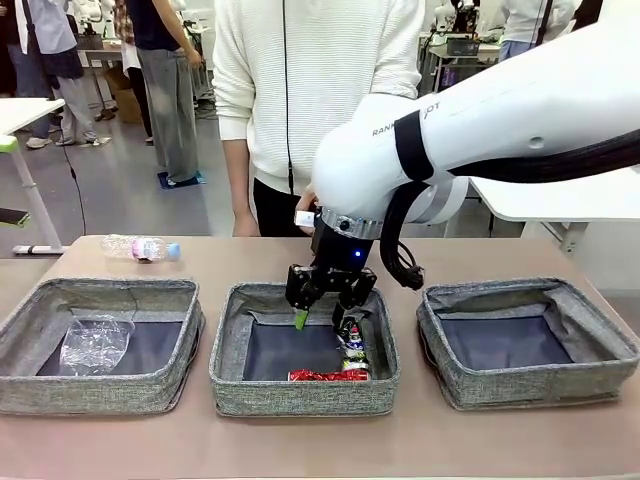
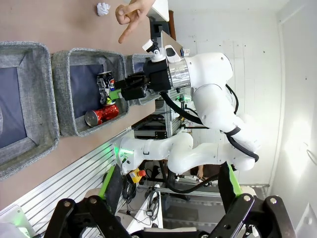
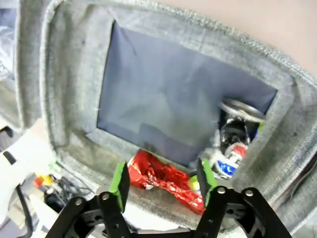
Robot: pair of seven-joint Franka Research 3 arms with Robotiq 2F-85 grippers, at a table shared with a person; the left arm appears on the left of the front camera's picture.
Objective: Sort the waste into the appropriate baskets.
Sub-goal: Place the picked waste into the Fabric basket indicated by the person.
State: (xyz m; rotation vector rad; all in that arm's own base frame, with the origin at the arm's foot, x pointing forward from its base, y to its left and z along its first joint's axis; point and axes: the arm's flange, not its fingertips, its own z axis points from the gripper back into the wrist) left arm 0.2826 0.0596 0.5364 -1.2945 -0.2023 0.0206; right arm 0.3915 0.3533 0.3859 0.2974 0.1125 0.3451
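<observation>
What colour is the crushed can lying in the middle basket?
The crushed can is red; the right wrist view shows it best.

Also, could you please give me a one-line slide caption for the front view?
Right gripper open over the middle basket, which holds a dark drink can and a crushed red drink can.

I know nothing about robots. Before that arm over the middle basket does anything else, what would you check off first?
1. The right pincer is open, with nothing between its fingers: ok.
2. The dark can is inside the middle basket, next to the red can: ok.
3. All waste is sorted: not ok. The blue-capped bottle and the paper wad lie on the table.
4. The person's hand, pointing near the wad, is out of the arm's next path: cannot tell.
</observation>
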